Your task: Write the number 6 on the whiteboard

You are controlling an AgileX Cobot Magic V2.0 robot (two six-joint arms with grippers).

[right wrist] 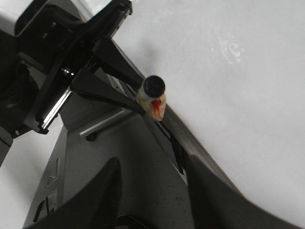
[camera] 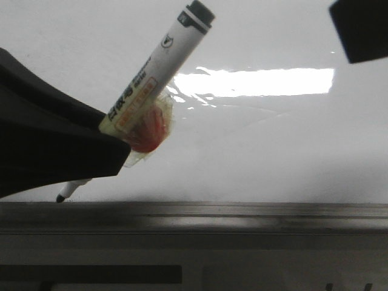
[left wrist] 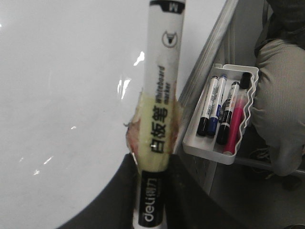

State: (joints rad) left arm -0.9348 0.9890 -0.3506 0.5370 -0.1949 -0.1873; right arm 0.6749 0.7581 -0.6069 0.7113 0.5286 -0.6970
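The whiteboard (camera: 273,139) is glossy white with a bright glare and bears no drawn line; the number 6 is not in view. My left gripper (camera: 115,151) is shut on a white-and-black marker pen (camera: 160,66) wrapped in yellowish tape with a red lump. The pen slants, and its black tip (camera: 61,197) is at the board's bottom edge just above the grey ledge (camera: 242,215). The left wrist view shows the pen (left wrist: 162,95) between the fingers (left wrist: 119,200). My right gripper (right wrist: 152,191) is open and empty, apart from the board; it shows at the front view's top right (camera: 361,27).
A white tray (left wrist: 209,150) with several spare markers hangs beside the board's edge. A person's leg (left wrist: 281,95) in grey trousers is beside it. The right wrist view shows the left arm (right wrist: 71,71) and the pen's cap end (right wrist: 153,88).
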